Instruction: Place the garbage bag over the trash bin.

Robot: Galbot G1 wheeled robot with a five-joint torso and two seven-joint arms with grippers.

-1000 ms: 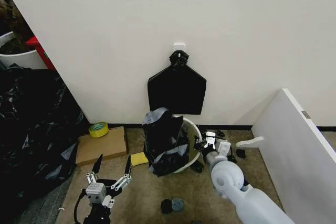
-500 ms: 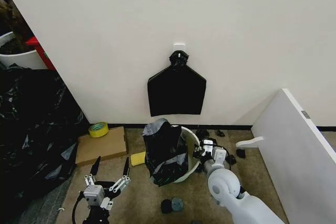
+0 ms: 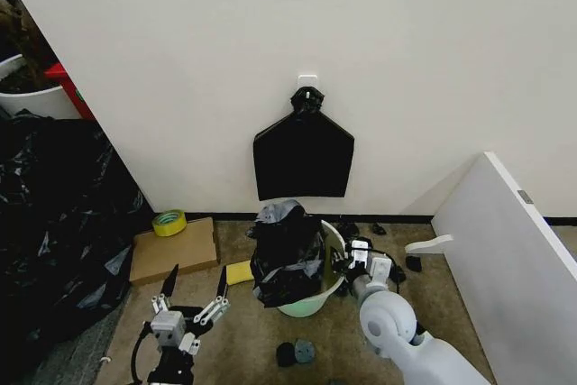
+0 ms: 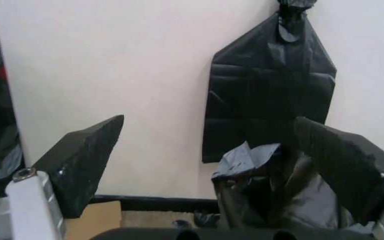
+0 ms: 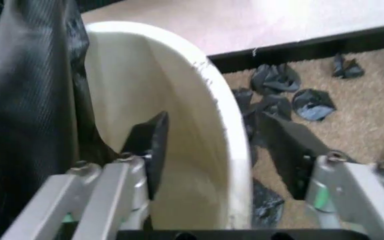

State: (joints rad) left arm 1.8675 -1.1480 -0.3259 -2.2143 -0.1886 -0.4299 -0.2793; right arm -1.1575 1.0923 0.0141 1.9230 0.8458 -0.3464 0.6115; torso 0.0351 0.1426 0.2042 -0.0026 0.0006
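**Trash bin** (image 3: 317,288): on the carpeted floor by the wall, directly below the flat black bundle (image 3: 304,155) that hangs on a wall hook. It stands upright, with its pale green base showing toward 6 o'clock. A second ago the open rim faced more toward 3 o'clock and no base showed. The bin has since swung round and its mouth has drawn closer to the wall.

**Garbage bag** (image 3: 287,252): slumped over the bin's 9 o'clock side, with a crumpled peak at 12 o'clock. It has travelled with the bin. It covers one flank only, and the rim from 1 to 5 o'clock remains bare cream plastic. The mouth is judged not yet enclosed.

**Right claw** (image 5: 212,120): at the bin's 3 o'clock edge, fingers set wide astride the rim, one inside the wall and one outside. A gap seems to show on each side, though contact lower down is hard to judge.

**Left claw** (image 3: 192,299): at 7 o'clock from the bin, well apart, spread wide and empty, much as before.

**Surroundings**:
- Tape roll (image 3: 169,221) and cardboard sheet (image 3: 174,250) at 9 o'clock.
- Yellow pad (image 3: 239,272) just beside the bag.
- Heap of black plastic (image 3: 54,223) farther out at 9 o'clock.
- White board (image 3: 514,259) at 3 o'clock.

**Status**: the bin has been repositioned and the bag is only half draped. The loose edge still has to be worked round the bare side.
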